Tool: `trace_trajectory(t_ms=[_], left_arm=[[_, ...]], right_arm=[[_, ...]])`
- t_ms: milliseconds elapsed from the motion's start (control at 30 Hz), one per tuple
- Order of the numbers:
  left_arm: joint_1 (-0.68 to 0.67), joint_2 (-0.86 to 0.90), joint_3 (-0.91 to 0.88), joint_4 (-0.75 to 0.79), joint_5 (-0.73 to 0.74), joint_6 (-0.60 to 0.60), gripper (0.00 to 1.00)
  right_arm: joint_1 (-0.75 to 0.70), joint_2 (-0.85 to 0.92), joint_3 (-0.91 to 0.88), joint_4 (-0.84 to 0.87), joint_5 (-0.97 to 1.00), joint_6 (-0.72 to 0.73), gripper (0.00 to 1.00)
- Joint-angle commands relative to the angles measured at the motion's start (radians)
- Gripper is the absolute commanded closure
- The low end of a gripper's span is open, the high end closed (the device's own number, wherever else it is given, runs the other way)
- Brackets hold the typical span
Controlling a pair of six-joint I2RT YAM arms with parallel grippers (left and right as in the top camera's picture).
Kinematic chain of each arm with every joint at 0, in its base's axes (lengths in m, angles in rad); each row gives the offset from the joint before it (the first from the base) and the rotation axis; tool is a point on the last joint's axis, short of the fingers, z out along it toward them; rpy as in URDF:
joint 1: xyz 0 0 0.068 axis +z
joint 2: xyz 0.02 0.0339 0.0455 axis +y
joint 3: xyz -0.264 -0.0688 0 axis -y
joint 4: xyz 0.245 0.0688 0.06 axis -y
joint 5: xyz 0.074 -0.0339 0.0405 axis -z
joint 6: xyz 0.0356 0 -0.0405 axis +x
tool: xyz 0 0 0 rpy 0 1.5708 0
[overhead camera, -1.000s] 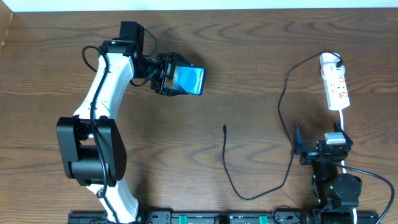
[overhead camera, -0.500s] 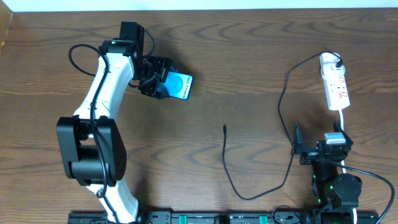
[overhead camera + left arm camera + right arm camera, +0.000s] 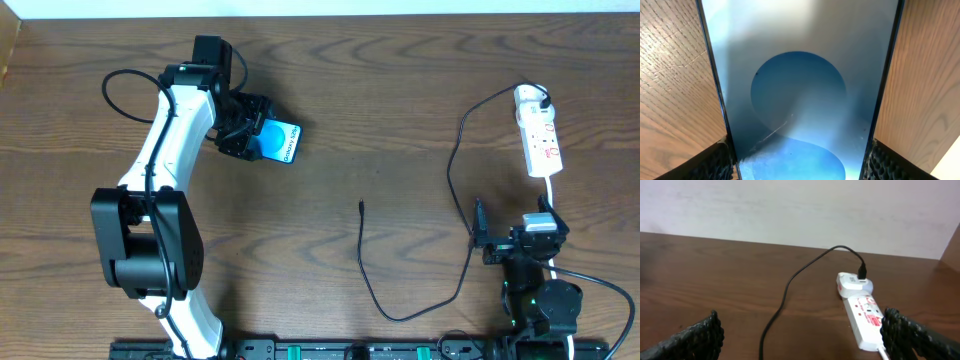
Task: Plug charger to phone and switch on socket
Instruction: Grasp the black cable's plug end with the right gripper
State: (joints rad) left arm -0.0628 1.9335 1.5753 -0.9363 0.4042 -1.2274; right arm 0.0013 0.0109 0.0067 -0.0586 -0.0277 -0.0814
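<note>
left hand (image 3: 247,137) clamps slim glossy blue phone (image 3: 282,142) by its edges | right hand (image 3: 514,228) spread, empty | grained wood table (image 3: 400,90)

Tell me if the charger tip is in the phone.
No: the charger tip lies on the table, far from the phone in the left gripper.

Overhead camera looks straight down on the table (image 3: 400,100), robot bases at 6 o'clock. Left wrist camera sits tight against the phone (image 3: 800,100), overhead's 10 o'clock. Right wrist camera looks low and level toward the socket (image 3: 862,312), between overhead's 2 and 3 o'clock.
</note>
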Motion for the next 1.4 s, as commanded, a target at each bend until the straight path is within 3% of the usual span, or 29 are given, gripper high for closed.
trace_trajectory(t_ms=[0, 267, 500, 600, 833, 1033, 1133, 1200, 1300, 1333, 1367], left_arm=[[0.000, -0.020, 0.002, -0.008, -0.013, -0.001, 0.93], [0.000, -0.020, 0.002, -0.010, -0.013, -0.001, 0.93], [0.000, -0.020, 0.002, -0.010, -0.013, -0.001, 0.93], [0.000, -0.020, 0.001, -0.009, -0.013, -0.001, 0.92], [0.000, -0.020, 0.002, -0.010, -0.013, -0.001, 0.93], [0.000, -0.020, 0.002, -0.009, -0.013, -0.001, 0.92], [0.000, -0.020, 0.002, -0.009, -0.013, -0.001, 0.93], [0.000, -0.020, 0.002, -0.009, -0.013, -0.001, 0.92], [0.000, -0.020, 0.002, -0.009, -0.013, -0.001, 0.93], [0.000, -0.020, 0.002, -0.009, -0.013, -0.001, 0.93], [0.000, -0.020, 0.002, -0.009, -0.013, -0.001, 0.93]], right_arm=[[0.007, -0.006, -0.001, 0.006, 0.014, -0.017, 0.01], [0.005, -0.006, 0.002, 0.160, 0.015, -0.008, 0.01], [-0.018, 0.097, 0.106, 0.143, -0.013, 0.043, 0.01], [-0.030, 0.226, 0.187, 0.133, -0.066, 0.042, 0.01], [-0.065, 0.740, 0.461, 0.117, -0.331, 0.052, 0.01], [-0.064, 1.307, 0.736, 0.174, -0.828, 0.226, 0.01], [-0.048, 1.526, 0.781, 0.430, -1.051, 0.473, 0.01], [-0.037, 1.622, 0.782, 0.569, -1.057, 0.674, 0.01], [-0.037, 1.722, 0.782, 0.596, -1.012, 0.762, 0.01], [-0.034, 1.764, 0.782, 0.623, -0.952, 0.929, 0.01], [-0.031, 1.777, 0.782, 0.624, -0.937, 1.005, 0.01]])
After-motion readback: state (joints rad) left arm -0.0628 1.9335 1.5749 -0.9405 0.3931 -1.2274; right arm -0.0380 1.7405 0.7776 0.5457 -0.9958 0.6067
